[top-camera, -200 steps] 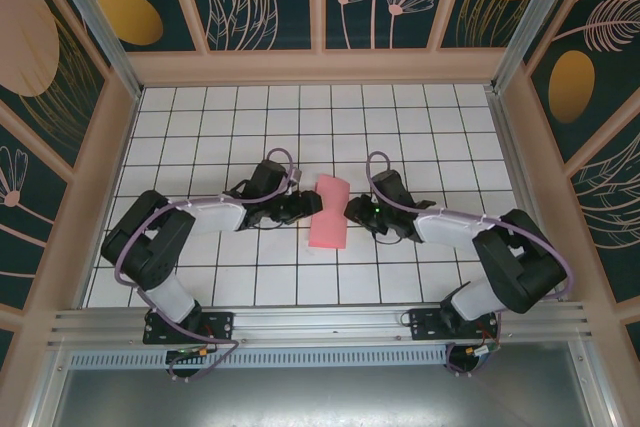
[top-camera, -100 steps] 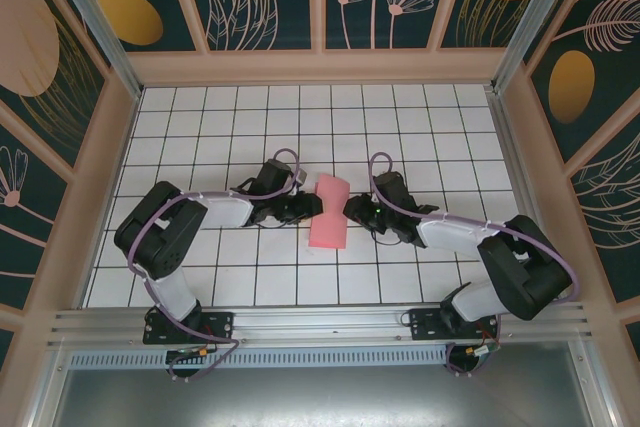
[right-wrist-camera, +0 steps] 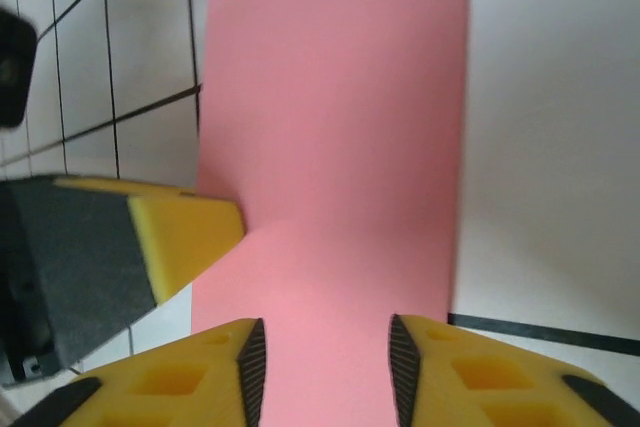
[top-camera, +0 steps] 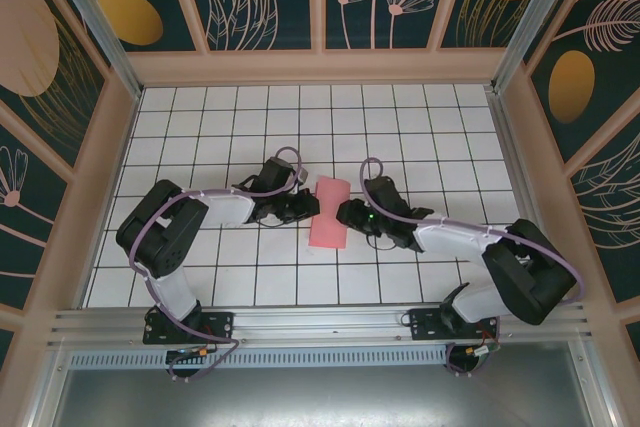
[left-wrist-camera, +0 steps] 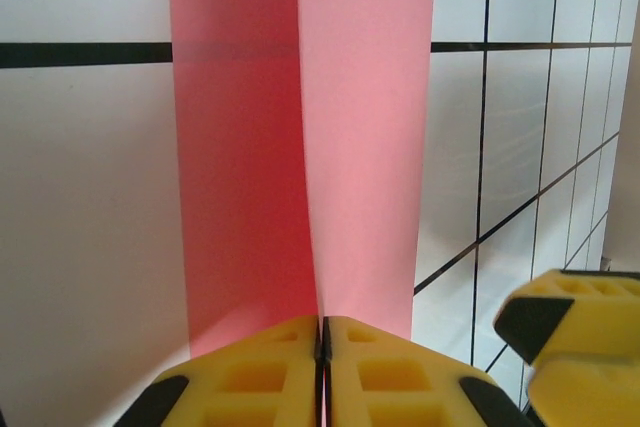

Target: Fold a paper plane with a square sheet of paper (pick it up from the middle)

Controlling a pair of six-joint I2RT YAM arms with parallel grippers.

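Sheet of paper (top-camera: 328, 213), pink and folded to a narrow strip, lies near the middle of the white tiled surface (top-camera: 250, 127), between the two arms. At its left long edge sits the left gripper (left-wrist-camera: 322, 332). Its yellow pads are pressed together, and a raised crease of the paper runs straight into the seam between them, so it pinches the paper there. From the opposite side the right gripper (right-wrist-camera: 325, 332) reaches in at the strip's right edge. Its jaws stand spread apart, with the pink paper showing in the gap between them. The two grippers' tips are near each other across the strip's width.
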